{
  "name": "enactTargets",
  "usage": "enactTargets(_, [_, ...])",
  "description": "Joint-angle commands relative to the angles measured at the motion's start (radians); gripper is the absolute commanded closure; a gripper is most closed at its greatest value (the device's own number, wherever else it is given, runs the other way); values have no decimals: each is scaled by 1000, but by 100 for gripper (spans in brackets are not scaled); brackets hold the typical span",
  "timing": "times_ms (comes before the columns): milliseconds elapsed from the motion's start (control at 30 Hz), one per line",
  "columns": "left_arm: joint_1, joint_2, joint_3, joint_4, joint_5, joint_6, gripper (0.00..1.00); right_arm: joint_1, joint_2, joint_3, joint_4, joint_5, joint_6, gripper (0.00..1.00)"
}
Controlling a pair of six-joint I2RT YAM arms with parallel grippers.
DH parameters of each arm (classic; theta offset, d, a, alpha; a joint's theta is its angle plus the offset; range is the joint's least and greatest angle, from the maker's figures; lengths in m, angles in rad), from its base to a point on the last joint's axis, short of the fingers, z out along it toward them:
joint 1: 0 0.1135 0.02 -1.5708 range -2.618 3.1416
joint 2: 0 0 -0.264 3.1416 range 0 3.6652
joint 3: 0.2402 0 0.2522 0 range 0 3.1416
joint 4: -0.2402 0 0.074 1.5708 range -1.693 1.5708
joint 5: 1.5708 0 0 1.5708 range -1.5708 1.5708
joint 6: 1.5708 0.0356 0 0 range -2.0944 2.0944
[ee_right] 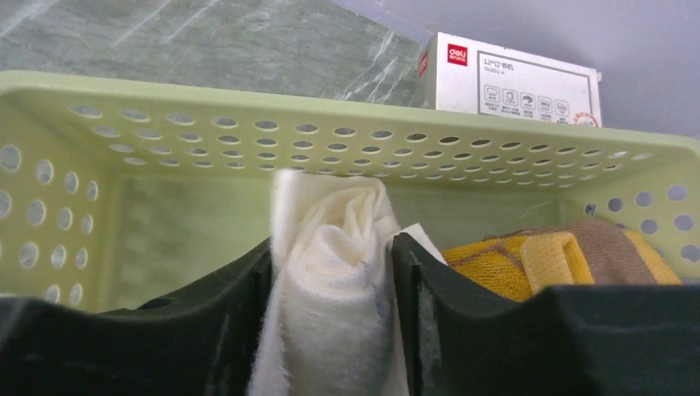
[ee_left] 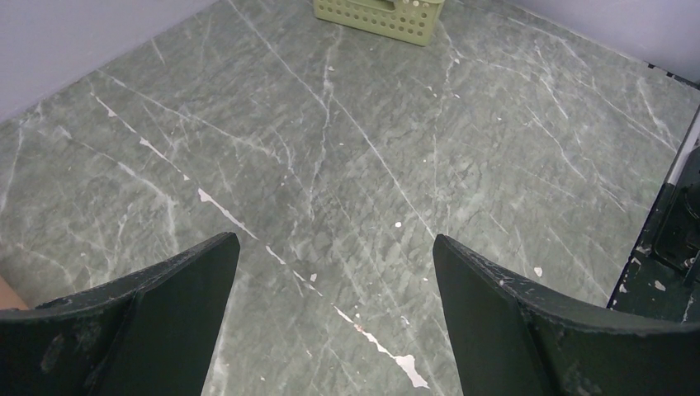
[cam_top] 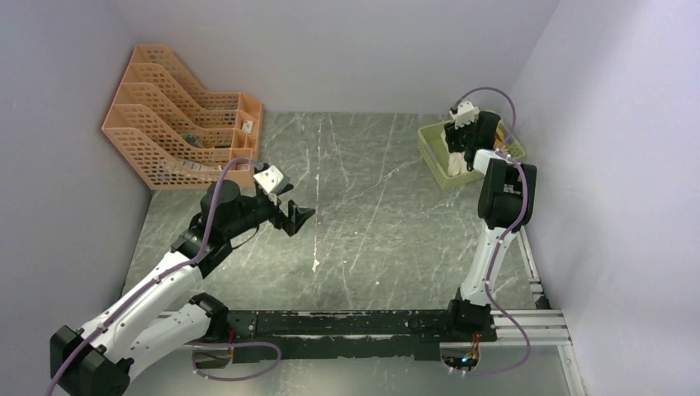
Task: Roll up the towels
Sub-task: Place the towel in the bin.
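Since the rolled cream towel point(ee_right: 334, 272) seemingly belongs in the basket point(ee_right: 206, 132), the right jaws clasp it there, while the left jaws gape empty.

The top external camera looks down from above the near edge onto the whole table point(cam_top: 371, 214). The left wrist camera faces low across it toward the green basket point(ee_left: 381, 21). The right wrist camera peers into that basket at close range, the cream-white towel point(ee_right: 334, 280) filling its foreground.
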Motion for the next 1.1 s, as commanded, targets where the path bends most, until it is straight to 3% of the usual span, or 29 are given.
enactTargets(0, [8,-17,-13,-9,14,-11,0,-5,-34,-19,55,-3,19,45])
enactTargets(133, [8,-26,-13,-11,11,-14,0,-5,-83,-1,50,-7,34,42])
enactTargets(200, [9,-31,-14,-11,12,-17,0,-4,-117,2,54,-11,43,26])
enactTargets(233, [9,-34,-13,-9,15,-19,0,-2,-137,-1,59,-5,46,9])
enactTargets(267, [8,-35,-14,-9,17,-22,0,0,-158,-8,64,3,48,5])
enactTargets(433, [8,-58,-15,-23,22,-32,0,9,-271,-39,84,48,49,4])
enactTargets(500, [8,-75,-20,-29,19,-36,0,11,-318,-63,87,51,61,11])
enactTargets(567, [8,-93,-27,-36,15,-39,0,16,-373,-94,73,33,93,30])
enactTargets(667, [8,-108,-38,-37,11,-47,0,25,-440,-145,40,22,191,89])
enactTargets(700, [8,-111,-40,-37,13,-49,0,28,-458,-163,27,20,226,100])
enactTargets(833, [9,-111,-37,-49,22,-47,0,37,-468,-169,-98,7,326,100])
enactTargets(1067, [10,-131,-44,-73,21,-42,0,38,-318,27,-494,-77,403,100])
